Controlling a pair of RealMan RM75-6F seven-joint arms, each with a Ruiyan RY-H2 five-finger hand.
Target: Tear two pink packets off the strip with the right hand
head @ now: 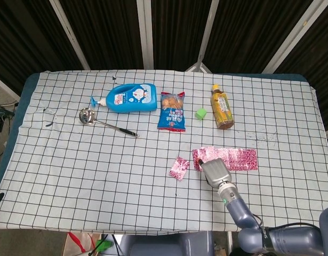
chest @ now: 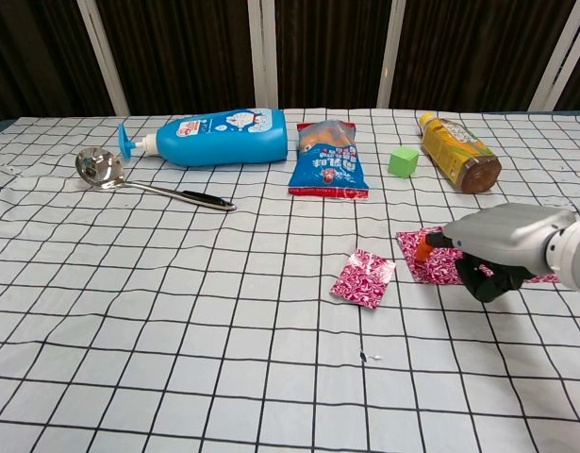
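Checked-cloth surface [head: 73, 160], right edge: right robot hand [head: 216, 172] on pink strip [head: 238, 159], grip apparently not yet clamped; one torn packet [head: 179, 167] beside. Best pinned beside perforation, then pulled.

We see even, bright overhead light on the checked tablecloth [head: 100, 160] in both views, with the background behind it dark. Shadows are soft and short, tucked under the right hand [chest: 502, 247] and the ladle [chest: 101, 168]. Small glare spots sit on the blue bottle [chest: 214, 138]. Both views are sharp; in the chest view the grid lines bow slightly toward the edges.
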